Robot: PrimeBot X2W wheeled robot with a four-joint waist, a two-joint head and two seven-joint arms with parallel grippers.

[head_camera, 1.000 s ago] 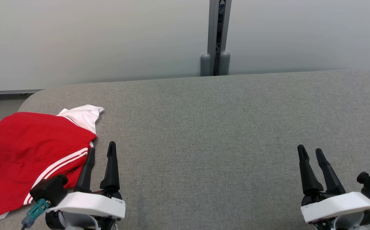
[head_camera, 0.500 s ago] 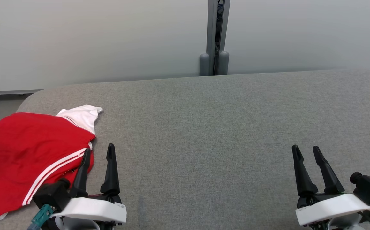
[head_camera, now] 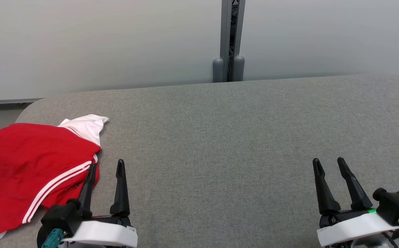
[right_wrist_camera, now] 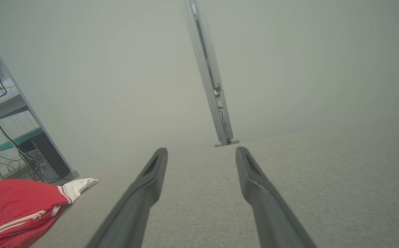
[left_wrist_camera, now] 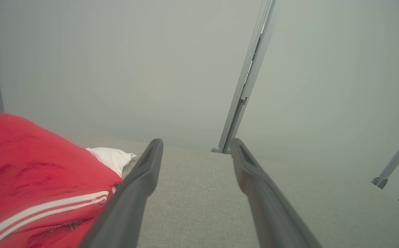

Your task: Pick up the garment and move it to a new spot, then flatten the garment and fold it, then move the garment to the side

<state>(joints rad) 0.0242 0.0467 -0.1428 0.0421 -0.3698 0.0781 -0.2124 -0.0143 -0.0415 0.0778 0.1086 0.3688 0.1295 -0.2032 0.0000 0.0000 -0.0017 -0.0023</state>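
On the grey padded table (head_camera: 240, 124) the red white-striped garment (head_camera: 30, 165) lies rumpled at the far left edge, so the pick-up looks like the step in hand. The next move calls for a reach leftward and down to pinch a firm fold. The left gripper (head_camera: 106, 164) is raised just beside the cloth and the right gripper (head_camera: 328, 160) well apart, both with jaws spread and empty, fingers pointing forward.

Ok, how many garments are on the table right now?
1: the red garment with white stripes lies bunched at the table's left end, beside the left gripper. The white cloth at its far corner looks like part of it; I cannot be sure.
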